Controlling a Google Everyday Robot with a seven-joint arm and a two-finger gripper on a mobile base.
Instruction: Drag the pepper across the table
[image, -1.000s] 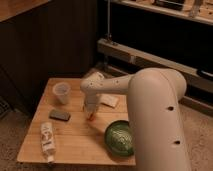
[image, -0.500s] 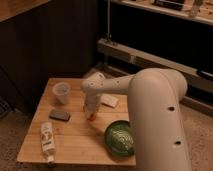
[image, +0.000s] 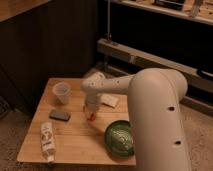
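1. Table (image: 75, 131): a light wooden plank top. The green bowl (image: 120, 138) stands near its front right corner, as seen in the camera view, and serves as the reference for all positions below.

2. Arm (image: 157, 112): a thick white arm rises just right of the bowl, bends over behind it and reaches down to the left of it.

3. Gripper (image: 91, 112): at the end of the arm, left of the bowl and farther back, low over the table top. Whether the pincer is apart or together cannot be told. Its tip is at the pepper. Actual clamping on the pepper cannot be confirmed.

4. Pepper (image: 92, 118): a small red-orange item on the table, left of the bowl and slightly behind it, near the bowl but apart from it. Only a small part shows below the gripper.

5. Other items:
- Pale rectangular block (image: 110, 100): directly behind the bowl, flat on the table, apart from the bowl.
- Translucent plastic cup (image: 61, 92): upright, well left of the bowl and behind it.
- Dark flat rectangular object (image: 59, 115): well left of the bowl, slightly behind it. Its type cannot be identified.
- Bottle (image: 47, 141): lying on its side, far left of the bowl, level with it at the table's front.
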